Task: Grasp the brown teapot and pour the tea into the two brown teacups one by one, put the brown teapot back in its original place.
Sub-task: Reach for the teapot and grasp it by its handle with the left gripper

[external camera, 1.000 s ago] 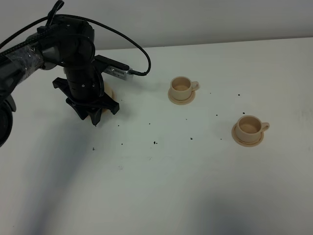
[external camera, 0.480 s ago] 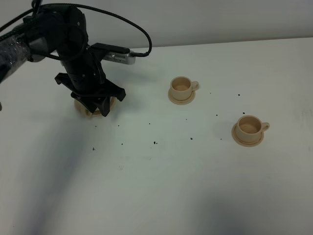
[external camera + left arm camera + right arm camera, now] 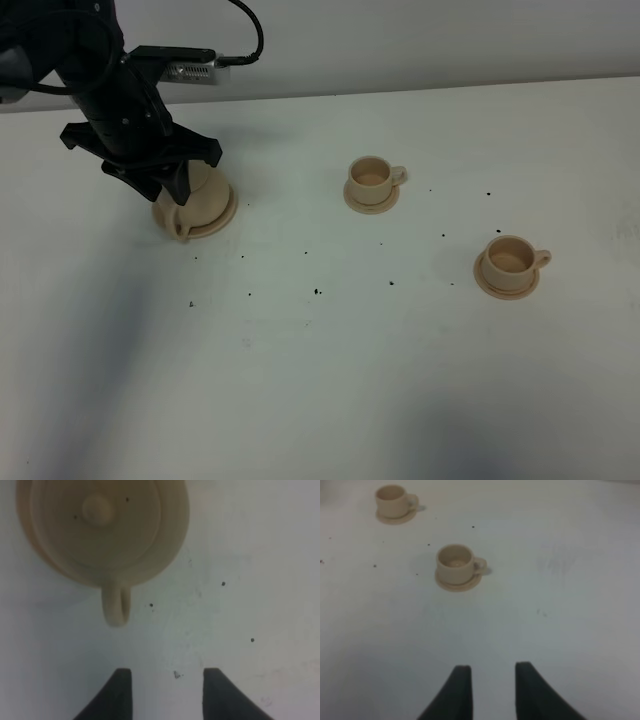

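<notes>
At the far left, the left arm (image 3: 110,90) is hanging over the brown teapot (image 3: 207,196), its jaws standing partly open, gripping nothing, clear of the pot's loop handle (image 3: 116,606). The lidded teapot is sitting on its wide saucer (image 3: 229,214) on the white bench (image 3: 320,380). Toward the middle, one brown teacup (image 3: 372,177) is resting on its small saucer. Further right, the second teacup (image 3: 510,258) is doing likewise. The right jaws are standing open over the bench, gripping nothing.

Open tabletop (image 3: 330,390) lies between the teapot (image 3: 203,203) at left and the far teacup (image 3: 371,180) and near teacup (image 3: 510,260), well apart at right. The left claw (image 3: 166,680), jaws parted, hangs above the teapot, blocking approach from overhead. The teapot's handle (image 3: 116,607) faces free tabletop.
</notes>
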Robot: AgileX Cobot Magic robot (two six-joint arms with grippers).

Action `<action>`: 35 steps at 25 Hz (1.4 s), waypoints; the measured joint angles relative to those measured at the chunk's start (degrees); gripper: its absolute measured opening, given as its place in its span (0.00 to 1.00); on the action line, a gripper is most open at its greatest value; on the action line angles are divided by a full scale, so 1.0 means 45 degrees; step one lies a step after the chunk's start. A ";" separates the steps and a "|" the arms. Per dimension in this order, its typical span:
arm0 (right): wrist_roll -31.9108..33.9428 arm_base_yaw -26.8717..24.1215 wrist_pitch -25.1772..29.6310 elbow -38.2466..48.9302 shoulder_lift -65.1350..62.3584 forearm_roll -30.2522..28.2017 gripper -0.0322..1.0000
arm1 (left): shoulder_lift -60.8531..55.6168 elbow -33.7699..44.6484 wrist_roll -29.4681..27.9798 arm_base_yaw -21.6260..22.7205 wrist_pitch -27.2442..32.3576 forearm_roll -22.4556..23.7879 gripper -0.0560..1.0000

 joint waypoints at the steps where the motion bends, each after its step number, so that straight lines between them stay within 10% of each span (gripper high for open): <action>1: 0.0000 0.0000 0.0000 0.0000 0.0000 0.0000 0.27 | 0.0000 0.0000 0.0000 0.0099 0.0000 0.0003 0.41; 35: 0.0000 0.0000 0.0000 0.0000 0.0000 0.0024 0.27 | 0.1894 -0.0055 0.1351 0.0717 -0.0694 0.0029 0.41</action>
